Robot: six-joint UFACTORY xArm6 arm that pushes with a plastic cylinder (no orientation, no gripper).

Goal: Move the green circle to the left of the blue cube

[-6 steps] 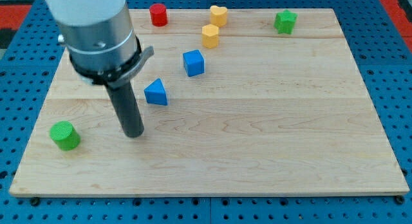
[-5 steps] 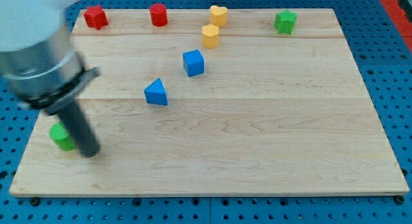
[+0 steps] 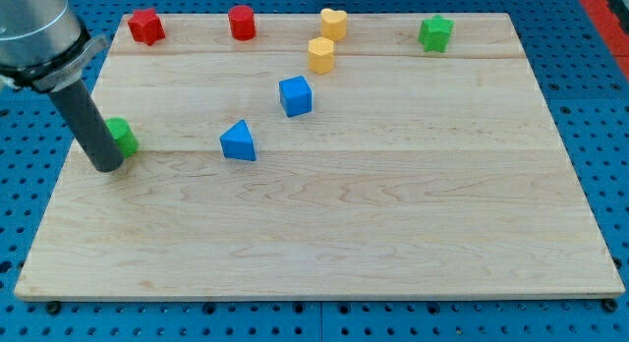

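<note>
Wooden board, two red blocks, two yellow, two blue, two green
</note>
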